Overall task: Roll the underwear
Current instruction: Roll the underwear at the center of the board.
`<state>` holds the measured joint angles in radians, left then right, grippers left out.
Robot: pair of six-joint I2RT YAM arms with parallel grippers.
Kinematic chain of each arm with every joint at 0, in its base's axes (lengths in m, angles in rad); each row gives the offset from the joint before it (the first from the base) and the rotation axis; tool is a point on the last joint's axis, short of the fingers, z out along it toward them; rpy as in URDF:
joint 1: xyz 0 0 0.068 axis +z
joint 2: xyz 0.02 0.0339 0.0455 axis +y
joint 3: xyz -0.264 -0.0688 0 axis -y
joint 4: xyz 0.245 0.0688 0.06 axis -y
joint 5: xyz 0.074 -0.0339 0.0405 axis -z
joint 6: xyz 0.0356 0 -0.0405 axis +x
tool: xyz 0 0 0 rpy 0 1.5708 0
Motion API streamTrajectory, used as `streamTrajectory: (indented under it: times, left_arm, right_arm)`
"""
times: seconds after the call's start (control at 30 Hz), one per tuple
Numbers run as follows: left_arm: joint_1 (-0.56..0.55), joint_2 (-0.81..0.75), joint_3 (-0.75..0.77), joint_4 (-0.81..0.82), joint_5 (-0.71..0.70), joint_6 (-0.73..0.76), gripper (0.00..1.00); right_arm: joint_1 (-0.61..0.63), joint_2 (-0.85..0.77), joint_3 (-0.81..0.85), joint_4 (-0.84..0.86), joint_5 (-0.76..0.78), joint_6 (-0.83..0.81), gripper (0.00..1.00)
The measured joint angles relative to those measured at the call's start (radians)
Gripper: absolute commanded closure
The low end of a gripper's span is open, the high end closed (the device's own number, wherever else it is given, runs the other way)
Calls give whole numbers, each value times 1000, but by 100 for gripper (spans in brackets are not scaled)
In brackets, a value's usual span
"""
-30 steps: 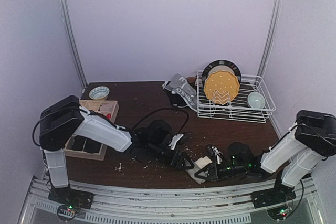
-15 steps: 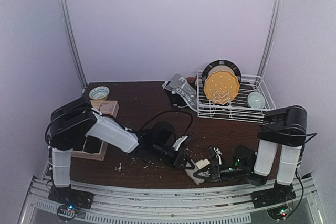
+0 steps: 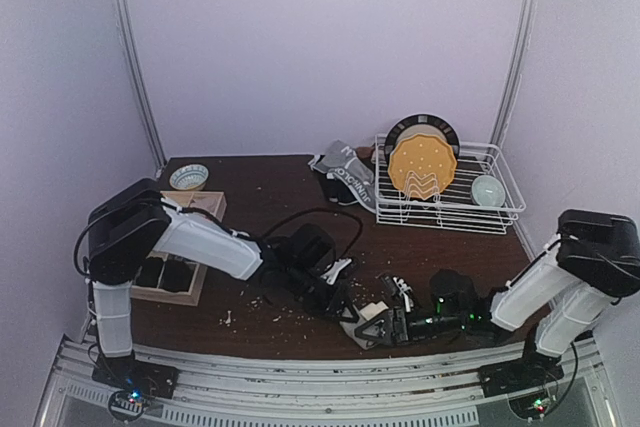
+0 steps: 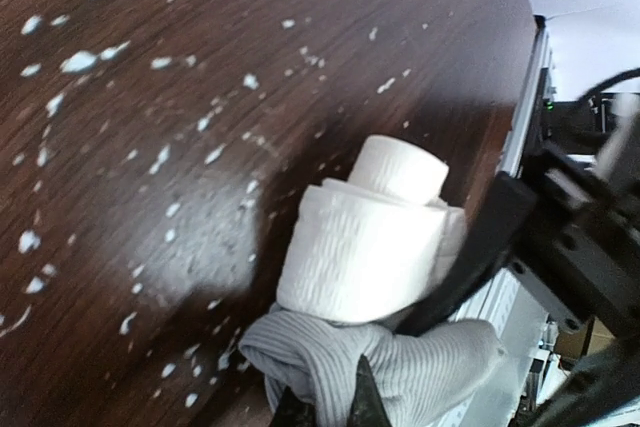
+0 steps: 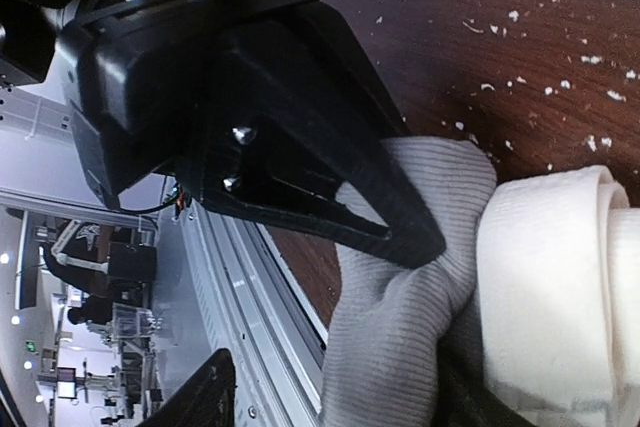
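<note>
left gripper [image 4: 325,409] clamped on soft grey ribbed cloth [image 4: 410,367], its tips cropped at frame edge, white rolled cloth [image 4: 365,242] touching it, right gripper [image 3: 383,327] spread apart, one finger hidden

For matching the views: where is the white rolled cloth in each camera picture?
Top external: white rolled cloth low in the middle, at the near edge of the table.
Left wrist: centre, just above the grey ribbed cloth.
Right wrist: right edge, against that grey cloth.
Shared landmark: the metal rail along that near edge.
</note>
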<state>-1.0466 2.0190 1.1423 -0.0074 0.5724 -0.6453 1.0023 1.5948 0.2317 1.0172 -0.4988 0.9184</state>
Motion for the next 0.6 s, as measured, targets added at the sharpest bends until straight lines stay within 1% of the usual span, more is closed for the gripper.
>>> streamTrajectory:
  times: [0.1, 0.17, 0.33, 0.4, 0.47, 0.6]
  left_arm:
    - [1, -13, 14, -76, -19, 18, 100]
    - [1, -14, 30, -121, -26, 30, 100]
    - [0, -14, 72, -223, -35, 59, 100]
    - [0, -13, 88, -259, -35, 68, 100]
    - [0, -2, 114, -299, -33, 76, 100]
    - [1, 23, 156, -348, -17, 84, 100]
  right_arm:
    - [42, -130, 48, -238, 83, -72, 35]
    - [83, -229, 85, -418, 173, -126, 34]
    - [192, -426, 185, -756, 400, -230, 34]
    - [226, -454, 226, -850, 468, -266, 35]
    - [263, -441, 278, -942, 534, -303, 37]
    - [337, -328, 388, -1066, 644, -382, 40]
